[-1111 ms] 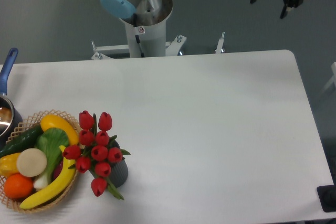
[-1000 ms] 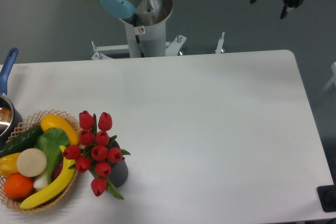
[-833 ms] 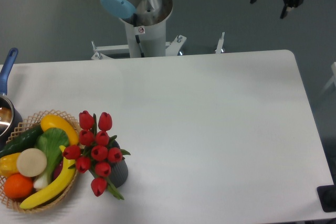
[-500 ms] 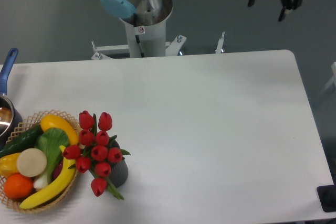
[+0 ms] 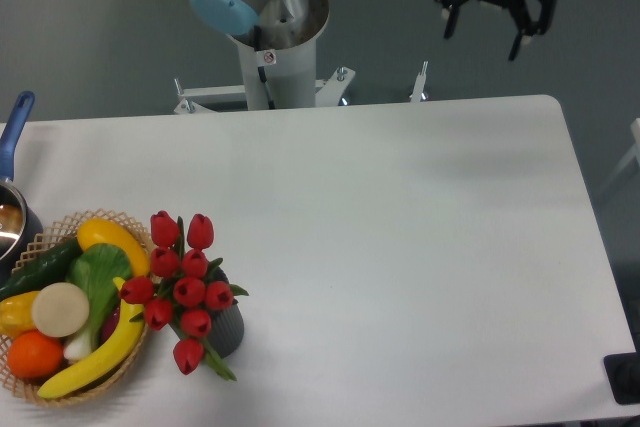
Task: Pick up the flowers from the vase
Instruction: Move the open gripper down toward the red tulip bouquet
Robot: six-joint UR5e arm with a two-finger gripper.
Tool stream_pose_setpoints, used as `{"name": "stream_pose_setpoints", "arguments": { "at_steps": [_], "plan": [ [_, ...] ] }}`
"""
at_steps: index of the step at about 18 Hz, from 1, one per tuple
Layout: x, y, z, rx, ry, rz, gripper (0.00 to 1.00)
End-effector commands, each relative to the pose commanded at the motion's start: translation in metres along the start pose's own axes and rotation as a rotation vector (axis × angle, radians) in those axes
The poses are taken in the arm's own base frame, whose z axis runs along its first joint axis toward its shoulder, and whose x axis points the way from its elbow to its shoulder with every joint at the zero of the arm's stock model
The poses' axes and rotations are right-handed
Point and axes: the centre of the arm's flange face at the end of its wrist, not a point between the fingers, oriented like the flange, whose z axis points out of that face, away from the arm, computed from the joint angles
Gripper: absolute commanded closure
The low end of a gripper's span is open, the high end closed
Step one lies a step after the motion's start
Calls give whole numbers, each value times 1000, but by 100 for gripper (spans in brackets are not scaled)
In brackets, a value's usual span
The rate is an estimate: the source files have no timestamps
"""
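Note:
The flowers (image 5: 184,290), a bunch of red tulip buds with green leaves, stand in the dark grey ribbed vase (image 5: 229,328) near the table's front left. Most of the vase is covered by the buds. My gripper (image 5: 484,26) hangs high above the table's far right edge, far from the flowers. It is open, its fingers spread wide with nothing between them.
A wicker basket (image 5: 51,237) with bananas, an orange, a cucumber and a leafy vegetable stands just left of the vase. A blue-handled pot (image 5: 13,162) sits at the left edge. The arm's base (image 5: 270,32) stands behind the table's far edge.
My gripper has moved left and slightly down from the top right corner, still open. The flowers, vase and basket have not moved.

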Motion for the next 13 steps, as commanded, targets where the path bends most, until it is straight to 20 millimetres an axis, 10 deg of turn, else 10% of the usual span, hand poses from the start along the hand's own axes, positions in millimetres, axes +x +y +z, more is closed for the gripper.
{"name": "stream_pose_setpoints", "arguments": {
  "at_steps": [13],
  "plan": [
    [49, -30, 73, 309, 52, -47, 0]
  ]
}}
